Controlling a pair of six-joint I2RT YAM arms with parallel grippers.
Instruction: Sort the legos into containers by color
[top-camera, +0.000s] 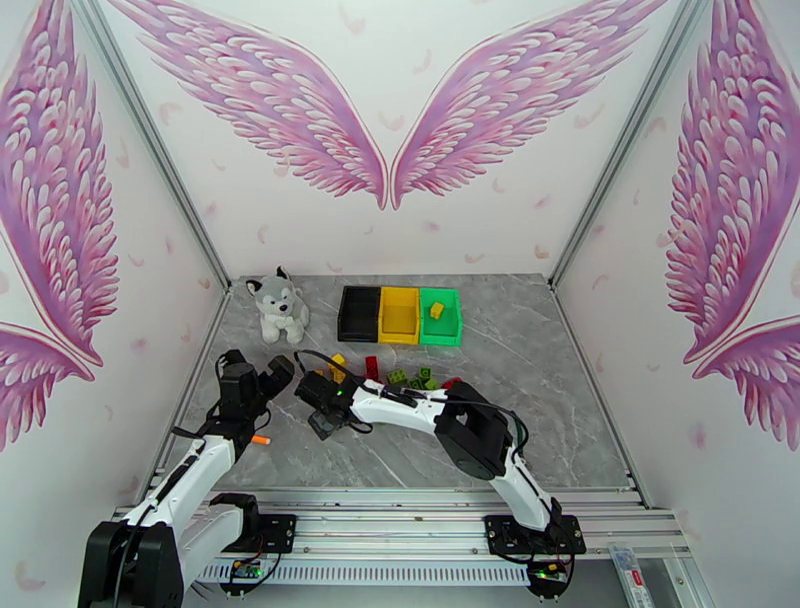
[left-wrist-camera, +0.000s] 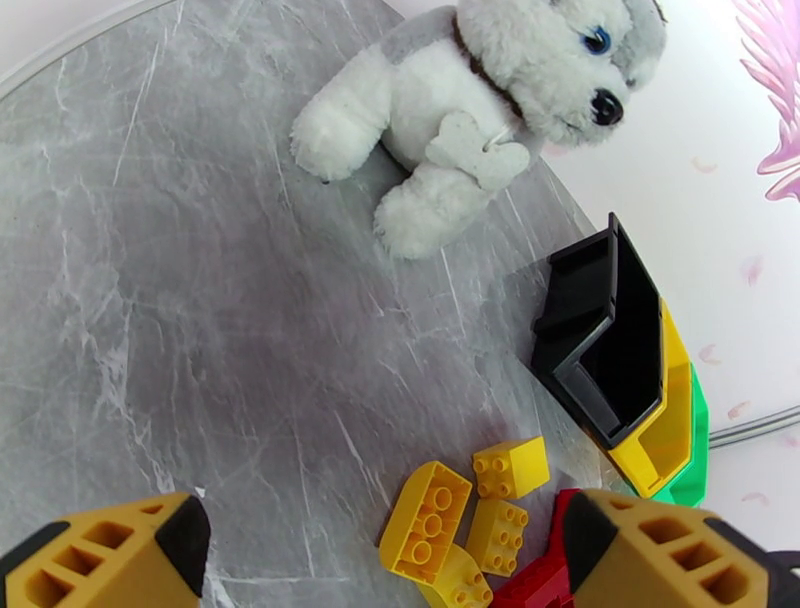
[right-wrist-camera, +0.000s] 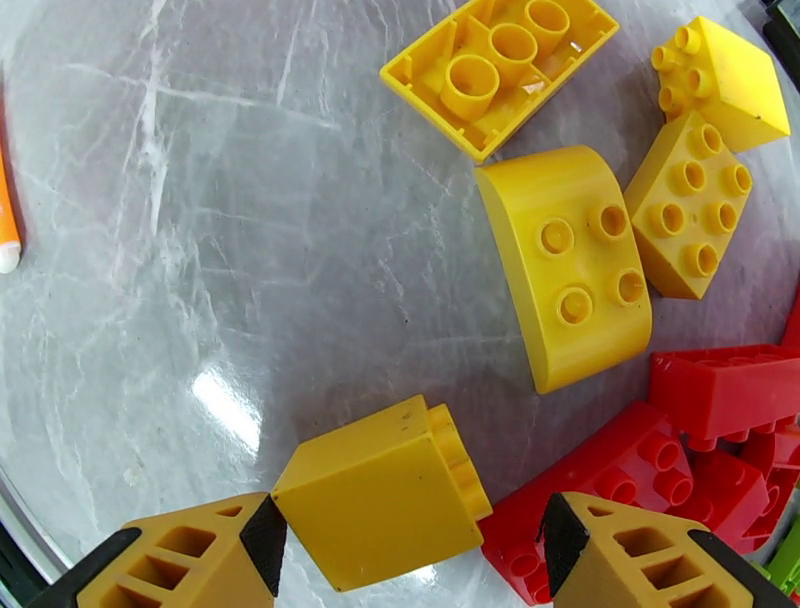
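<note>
My right gripper (right-wrist-camera: 410, 530) stands open low over the table, with a yellow lego (right-wrist-camera: 380, 500) between its fingers. The lego touches the left pad (right-wrist-camera: 262, 530), and a gap separates it from the right one. Beyond it lie more yellow legos (right-wrist-camera: 575, 270) and red legos (right-wrist-camera: 620, 480). My left gripper (left-wrist-camera: 385, 535) is wide open and holds nothing, hovering left of the yellow legos (left-wrist-camera: 425, 520). Green legos (top-camera: 410, 378) sit at the right of the pile. The black container (top-camera: 358, 312), yellow container (top-camera: 399, 314) and green container (top-camera: 440, 316) stand in a row behind; a yellow lego (top-camera: 437, 310) lies in the green one.
A plush husky (top-camera: 278, 308) sits at the back left, beside the black container. An orange marker (top-camera: 261, 439) lies on the table near the left arm. The two grippers are close together in front of the pile.
</note>
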